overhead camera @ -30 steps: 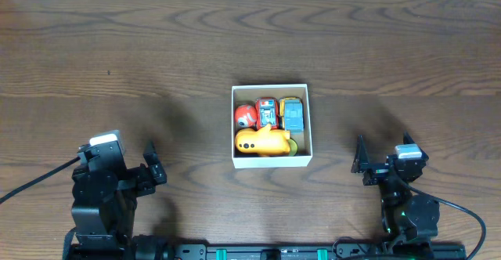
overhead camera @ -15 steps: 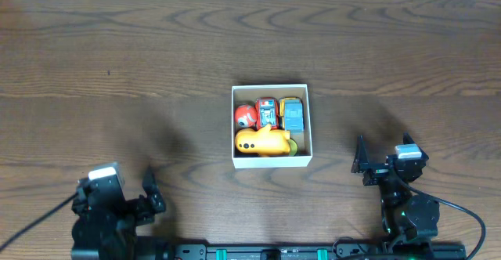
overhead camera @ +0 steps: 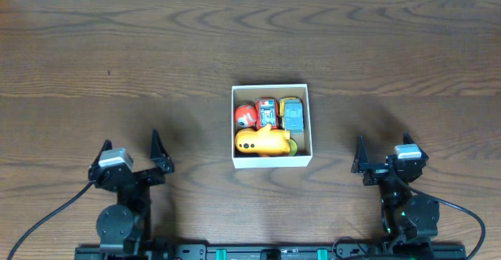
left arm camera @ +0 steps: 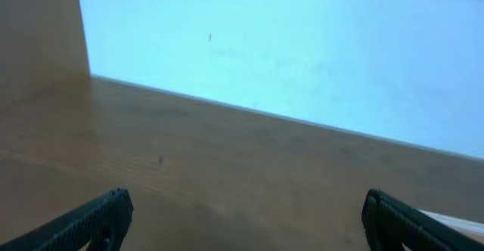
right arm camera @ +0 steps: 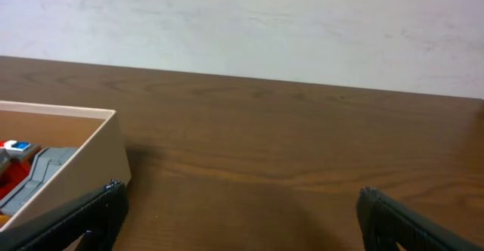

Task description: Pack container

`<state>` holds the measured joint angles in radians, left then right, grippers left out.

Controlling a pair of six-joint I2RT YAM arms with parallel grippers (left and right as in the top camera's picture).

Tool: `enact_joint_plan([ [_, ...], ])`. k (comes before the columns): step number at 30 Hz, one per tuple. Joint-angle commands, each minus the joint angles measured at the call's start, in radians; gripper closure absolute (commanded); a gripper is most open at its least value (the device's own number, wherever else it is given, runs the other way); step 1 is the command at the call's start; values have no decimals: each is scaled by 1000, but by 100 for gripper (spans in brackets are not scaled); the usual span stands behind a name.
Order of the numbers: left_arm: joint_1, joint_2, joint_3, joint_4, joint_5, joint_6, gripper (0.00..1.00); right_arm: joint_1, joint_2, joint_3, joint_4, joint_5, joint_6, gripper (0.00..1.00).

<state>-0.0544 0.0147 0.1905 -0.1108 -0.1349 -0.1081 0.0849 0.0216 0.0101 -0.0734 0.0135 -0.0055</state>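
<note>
The container (overhead camera: 272,162), a small white-walled box, sits at the table's middle and holds a yellow toy (overhead camera: 263,142), a red round toy (overhead camera: 245,116), a red car (overhead camera: 267,111) and a grey-blue car (overhead camera: 292,114). Its right wall (right arm camera: 83,164) shows at the left of the right wrist view, with toys inside. My left gripper (overhead camera: 130,149) is open and empty at the front left, well left of the box. It also shows open in the left wrist view (left arm camera: 243,217). My right gripper (overhead camera: 382,154) is open and empty at the front right; the right wrist view (right arm camera: 238,209) shows it over bare wood.
The dark wooden table (overhead camera: 117,56) stretches to a pale wall at the back (right arm camera: 265,24). A sliver of the container's white wall (left arm camera: 454,221) shows at the right edge of the left wrist view.
My left arm is still moving at the front left, well above the table, with its gripper open. The right arm and the container have not moved.
</note>
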Motion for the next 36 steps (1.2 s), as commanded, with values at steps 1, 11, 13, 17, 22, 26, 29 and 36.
enact_joint_plan([
  [1, -3, -13, -90, 130, -8, -2, 2, 8, -6, -5, -1, -11, -10, 1],
  [11, -3, -13, -187, 176, 89, 8, 2, 8, -6, -5, -1, -11, -10, 1],
  [13, -3, -13, -187, 124, 183, 58, 2, 8, -6, -5, -1, -11, -10, 1],
  [17, -3, -13, -187, 51, 287, 96, 2, 8, -6, -5, -1, -11, -10, 1],
  [22, -3, -13, -187, 52, 285, 96, 2, 8, -6, -5, -1, -11, -10, 1],
  [26, -3, -12, -187, 52, 285, 96, 2, 8, -6, -5, -1, -11, -10, 1],
  [29, -3, -11, -187, 52, 285, 96, 2, 8, -6, -5, -1, -11, -10, 1],
  [36, -3, -11, -187, 52, 285, 96, 2, 8, -6, -5, -1, -11, -10, 1],
])
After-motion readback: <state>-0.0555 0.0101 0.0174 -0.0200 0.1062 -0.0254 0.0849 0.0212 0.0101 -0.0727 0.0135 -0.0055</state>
